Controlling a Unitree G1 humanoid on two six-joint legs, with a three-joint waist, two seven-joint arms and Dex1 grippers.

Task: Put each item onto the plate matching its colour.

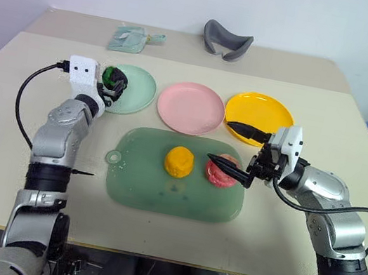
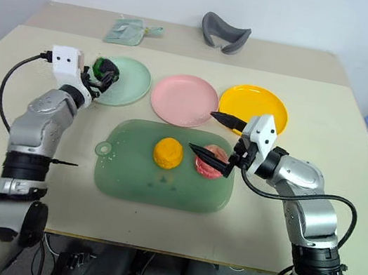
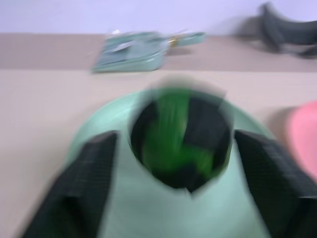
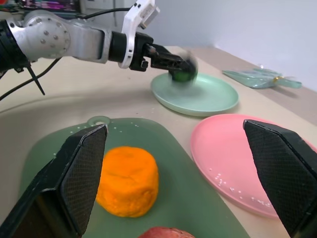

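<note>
A dark green-black ball (image 1: 116, 78) is at the left rim of the mint green plate (image 1: 138, 94), blurred in the wrist views. My left gripper (image 1: 113, 86) is open; its fingers (image 3: 84, 183) stand wide on either side of the ball (image 3: 181, 139) without touching it. An orange fruit (image 1: 179, 162) and a pink-red apple (image 1: 224, 174) lie on the translucent green tray (image 1: 139, 187). My right gripper (image 1: 219, 141) is open, with one finger over the apple and the other over the edge of the yellow-orange plate (image 1: 263, 112). The pink plate (image 1: 190, 108) holds nothing.
A grey curved object (image 1: 226, 41) and a green packet (image 1: 134, 37) lie at the back of the table. The three plates stand in a row behind the tray. A black cable (image 1: 28, 92) loops beside my left arm.
</note>
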